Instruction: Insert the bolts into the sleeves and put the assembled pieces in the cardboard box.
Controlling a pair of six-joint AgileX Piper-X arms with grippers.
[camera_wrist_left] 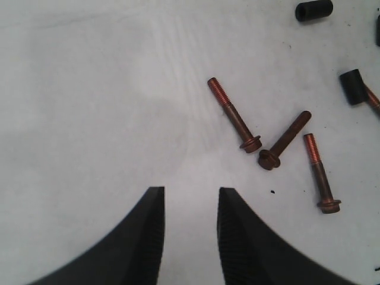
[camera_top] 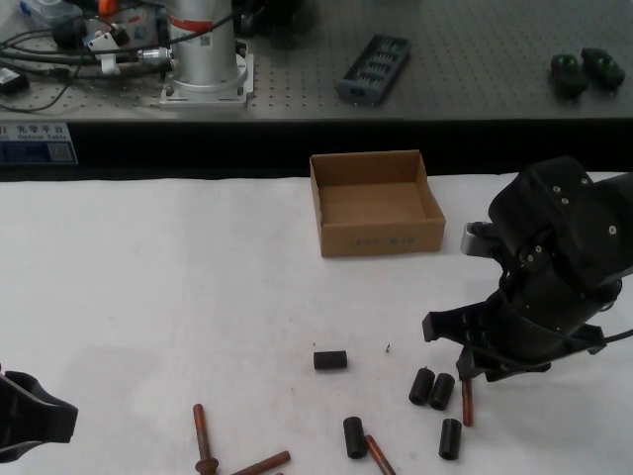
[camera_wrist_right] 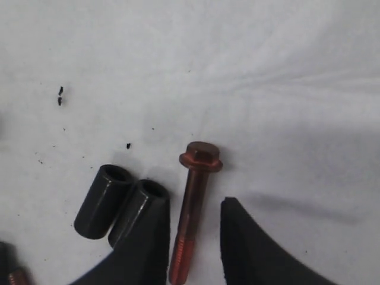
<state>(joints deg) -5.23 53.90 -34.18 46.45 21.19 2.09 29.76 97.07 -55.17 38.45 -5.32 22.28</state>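
Straddling a copper-coloured hex-head metal bolt (camera_wrist_right: 200,158), the right gripper (camera_wrist_right: 195,205) stands with jaws released; the left gripper (camera_wrist_left: 190,191), well apart from it, is likewise released.

A silver post (camera_top: 203,45), cables (camera_top: 49,42), a ridged dark block (camera_top: 374,67) and 2 perhaps green-capped items (camera_top: 570,71) sit on the perforated bench (camera_top: 475,40).

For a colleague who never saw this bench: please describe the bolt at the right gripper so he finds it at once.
Find the cardboard box at the back of the white cloth; the black arm stands to its right, nearer the camera. Below the right gripper lies one copper bolt beside two black sleeves. Only this bolt has its threaded end between open fingers.
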